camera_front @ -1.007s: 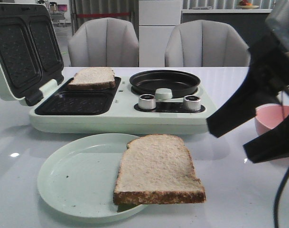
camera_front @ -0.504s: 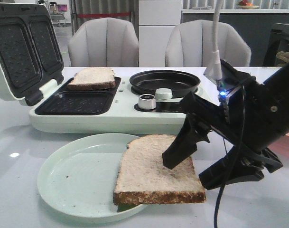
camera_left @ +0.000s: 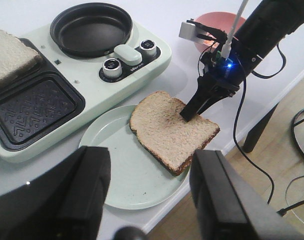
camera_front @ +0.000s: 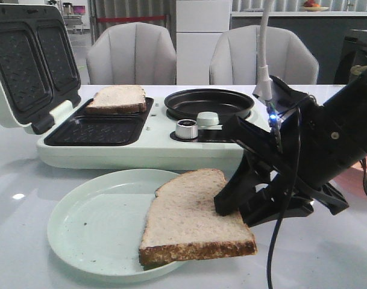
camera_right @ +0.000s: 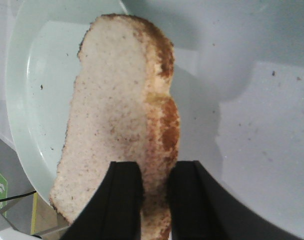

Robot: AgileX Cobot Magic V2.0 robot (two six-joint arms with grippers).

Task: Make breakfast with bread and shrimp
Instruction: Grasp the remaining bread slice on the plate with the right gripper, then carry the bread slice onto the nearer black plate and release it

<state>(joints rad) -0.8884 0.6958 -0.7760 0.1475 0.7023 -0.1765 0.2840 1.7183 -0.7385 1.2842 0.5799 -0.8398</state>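
Note:
One slice of bread [camera_front: 192,220] [camera_left: 169,130] [camera_right: 112,110] lies half on a pale green plate [camera_front: 93,223] [camera_left: 127,180] [camera_right: 37,75], overhanging its right rim. My right gripper [camera_front: 234,211] [camera_left: 189,112] [camera_right: 154,172] is shut on this slice's right crust edge, one finger above and one below, and that edge is raised slightly. A second slice of bread [camera_front: 117,98] [camera_left: 9,55] rests in the rear well of the sandwich maker. My left gripper [camera_left: 151,155] hangs open high above the plate, holding nothing. No shrimp shows in any view.
The pale green sandwich maker [camera_front: 147,153] stands behind the plate with its lid [camera_front: 26,60] raised, a round black pan [camera_front: 209,103] and knobs [camera_left: 112,66]. A pink bowl [camera_left: 216,25] sits behind the right arm. The plate lies near the table's front edge [camera_left: 226,145]. Two chairs stand beyond.
My right arm swung in from the right and came down onto the plated slice, closing on its right edge. The slice shifted slightly left and its gripped side rose.

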